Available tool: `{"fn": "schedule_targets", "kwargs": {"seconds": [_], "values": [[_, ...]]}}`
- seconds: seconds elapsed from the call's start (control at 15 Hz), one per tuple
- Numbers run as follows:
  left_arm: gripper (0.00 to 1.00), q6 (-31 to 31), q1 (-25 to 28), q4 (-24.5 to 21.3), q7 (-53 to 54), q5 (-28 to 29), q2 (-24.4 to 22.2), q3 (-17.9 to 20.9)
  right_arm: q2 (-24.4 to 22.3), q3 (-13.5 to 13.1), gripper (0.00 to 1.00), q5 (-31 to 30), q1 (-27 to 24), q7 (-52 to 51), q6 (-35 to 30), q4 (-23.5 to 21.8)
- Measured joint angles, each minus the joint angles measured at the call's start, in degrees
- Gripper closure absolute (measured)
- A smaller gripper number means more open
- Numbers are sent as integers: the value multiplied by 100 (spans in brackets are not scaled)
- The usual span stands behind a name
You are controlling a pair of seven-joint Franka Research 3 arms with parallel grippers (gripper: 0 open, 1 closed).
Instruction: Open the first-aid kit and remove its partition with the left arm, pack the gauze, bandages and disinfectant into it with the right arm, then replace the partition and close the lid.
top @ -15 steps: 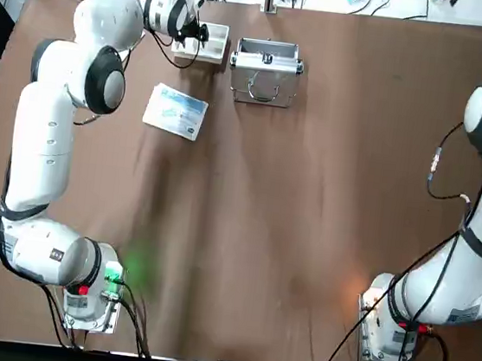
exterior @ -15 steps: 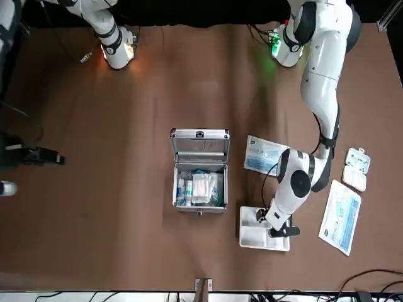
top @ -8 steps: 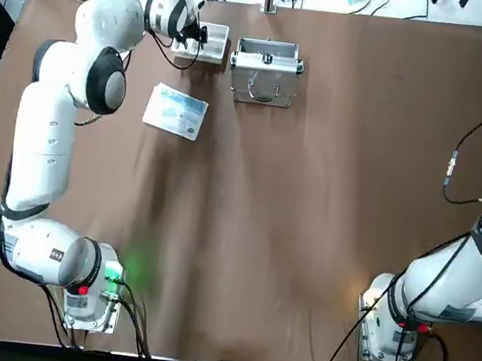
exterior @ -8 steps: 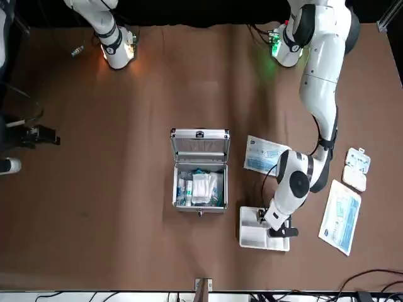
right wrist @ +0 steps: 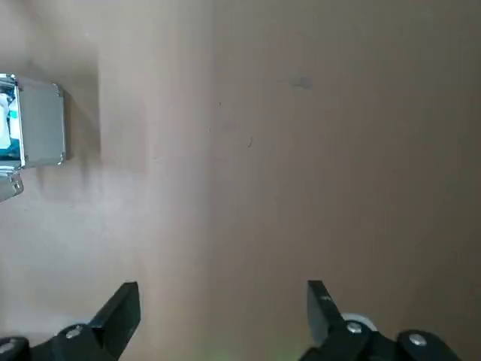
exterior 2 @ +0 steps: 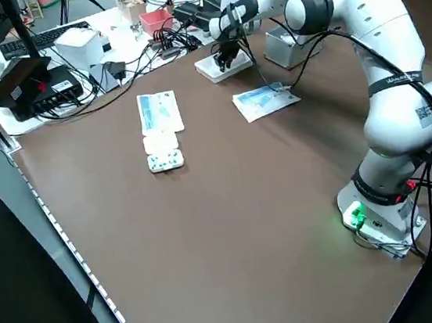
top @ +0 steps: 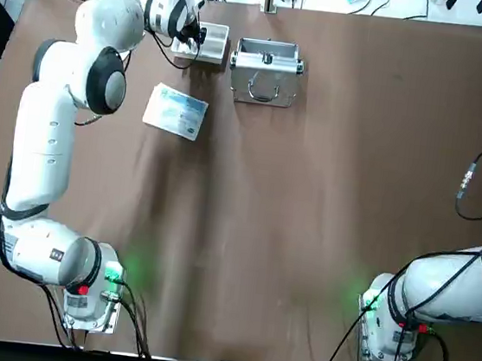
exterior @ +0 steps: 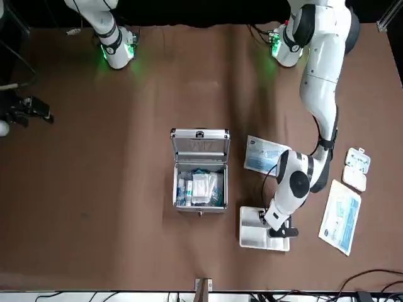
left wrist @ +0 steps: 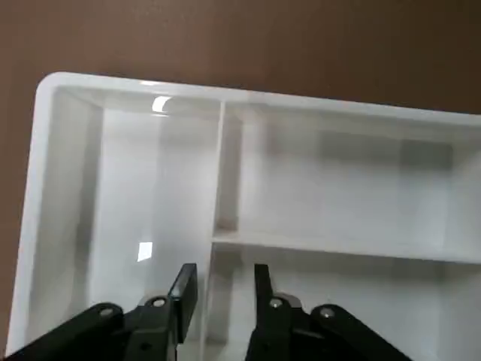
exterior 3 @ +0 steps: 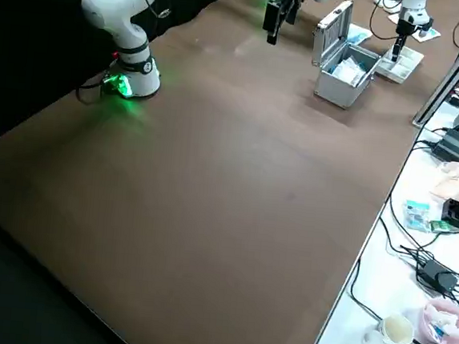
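The silver first-aid kit [exterior: 199, 189] stands open with its lid [exterior: 199, 146] upright. White gauze and bandage packs [exterior: 203, 187] fill its middle, and small bottles with greenish labels, the disinfectant [exterior: 183, 190], stand along one side. The cream partition [exterior: 252, 238] lies on the table beside the kit. My left gripper [left wrist: 223, 282] is down in the partition [left wrist: 316, 195], its fingers [left wrist: 185, 281] closing on a divider wall. My right gripper [right wrist: 222, 308] hangs open and holds nothing, far out at the robot's right side [exterior: 39, 111], well away from the kit [right wrist: 34, 124].
A white-blue printed packet [top: 177, 110] lies near the partition [top: 208, 41]. A second packet [exterior: 340, 216] and a blister pack [exterior: 356, 168] lie further toward the robot's left. Cables and boxes crowd the bench beyond the table's far edge [exterior 2: 109, 64].
My right arm has swung outward to the robot's right, mostly leaving the top view, and its base light turned from orange to green. The left gripper has stayed at the partition.
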Motion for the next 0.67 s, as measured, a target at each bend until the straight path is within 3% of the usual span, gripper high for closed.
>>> {"fn": "schedule_targets", "kwargs": {"seconds": [0.07, 0.27, 0.67], "values": [[62, 0, 0, 4, 0, 0, 0, 0, -37, -95, 2, 0, 78, -2, -27, 2], [77, 0, 0, 31, 0, 5, 0, 1, -75, -193, 2, -52, 152, -5, -118, 90], [89, 0, 0, 52, 0, 11, 0, 1, -75, -195, 2, -115, 232, -12, -321, 100]]}}
